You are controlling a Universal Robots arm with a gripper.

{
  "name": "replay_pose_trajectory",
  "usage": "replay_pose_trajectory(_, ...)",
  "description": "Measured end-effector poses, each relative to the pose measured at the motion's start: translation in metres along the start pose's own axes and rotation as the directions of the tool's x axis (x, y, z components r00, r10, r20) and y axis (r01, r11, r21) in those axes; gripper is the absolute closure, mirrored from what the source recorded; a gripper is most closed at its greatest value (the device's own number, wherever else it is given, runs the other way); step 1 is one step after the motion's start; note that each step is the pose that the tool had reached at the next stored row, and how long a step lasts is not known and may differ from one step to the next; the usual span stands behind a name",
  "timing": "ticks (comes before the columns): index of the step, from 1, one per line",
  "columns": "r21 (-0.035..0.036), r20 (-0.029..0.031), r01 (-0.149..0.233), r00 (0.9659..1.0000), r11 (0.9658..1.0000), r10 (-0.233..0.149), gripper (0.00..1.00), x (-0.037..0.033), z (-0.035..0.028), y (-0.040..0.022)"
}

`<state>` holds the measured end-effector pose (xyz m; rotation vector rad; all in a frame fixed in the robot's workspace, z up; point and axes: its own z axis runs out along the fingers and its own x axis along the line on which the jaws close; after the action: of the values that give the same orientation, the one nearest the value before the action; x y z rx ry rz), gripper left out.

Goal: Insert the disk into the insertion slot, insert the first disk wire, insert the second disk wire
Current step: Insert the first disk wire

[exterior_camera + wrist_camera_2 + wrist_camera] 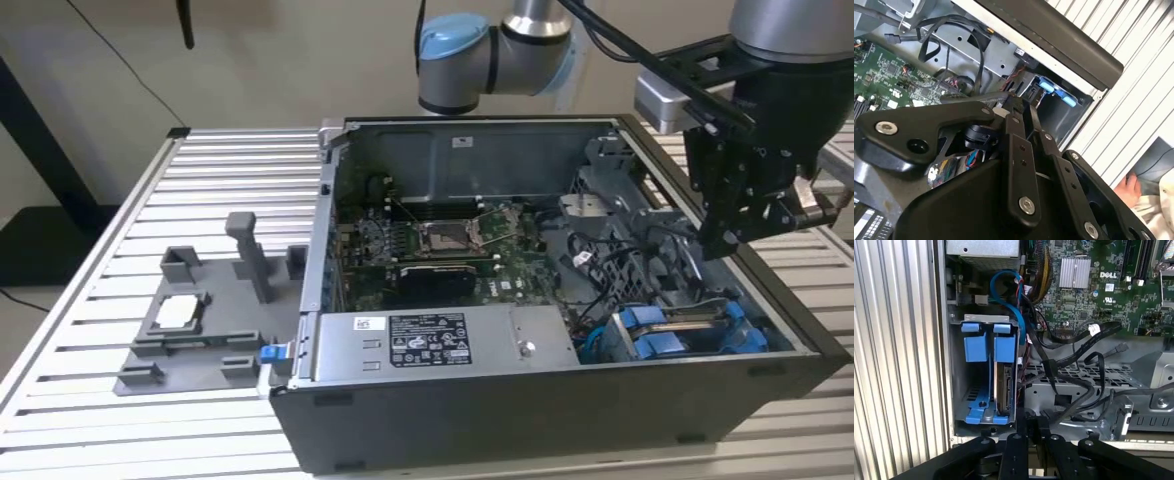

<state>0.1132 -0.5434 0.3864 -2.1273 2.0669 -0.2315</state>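
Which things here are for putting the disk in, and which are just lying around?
For the job: silver-grey disk in its blue plastic carrier; grey metal drive cage with blue tabs; loose black cables; black gripper.
Just lying about: grey boxy power supply with white sticker; grey plastic fixture plate; green circuit board.

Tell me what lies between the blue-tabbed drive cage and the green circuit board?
Between drive cage and circuit board run black cables and one blue cable, in the first wrist view.
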Motion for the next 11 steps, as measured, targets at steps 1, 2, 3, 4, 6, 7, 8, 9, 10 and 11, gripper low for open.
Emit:
replay_pose_trajectory(1, 0.0, 0.0, 0.0, 1.0, 1.0, 0.0, 0.81, 0.0, 0.0, 0.0)
replay_pose_trajectory(2, 0.0, 0.0, 0.0, 1.0, 1.0, 0.0, 0.81, 0.0, 0.0, 0.0)
replay_pose_trajectory(3, 0.0, 0.0, 0.0, 1.0, 1.0, 0.0, 0.81, -0.0001, 0.0, 0.0)
replay_pose_trajectory(4, 0.0, 0.0, 0.0, 1.0, 1.0, 0.0, 0.81, -0.0001, 0.0, 0.0)
replay_pose_trajectory(6, 0.0, -0.0003, 0.0, 1.0, 1.0, 0.0, 0.81, -0.0001, 0.0001, 0.0)
replay_pose_trajectory(7, -0.0048, -0.0021, 0.001, 1.0, 1.0, -0.001, 0.81, -0.0001, 0.0003, -0.0001)
replay_pose_trajectory(8, -0.013, -0.0049, 0.001, 1.0, 0.9999, -0.001, 0.81, -0.0001, 0.0005, -0.0003)
replay_pose_trajectory(9, -0.0209, -0.0076, 0.001, 1.0, 0.9998, -0.002, 0.81, 0.0, 0.0006, -0.0007)
replay_pose_trajectory(10, -0.0288, -0.0101, 0.002, 0.9999, 0.9996, -0.002, 0.81, -0.0001, 0.001, -0.0012)
replay_pose_trajectory(11, -0.0358, -0.0128, 0.003, 0.9999, 0.9994, -0.003, 0.81, -0.0001, 0.0012, -0.0018)
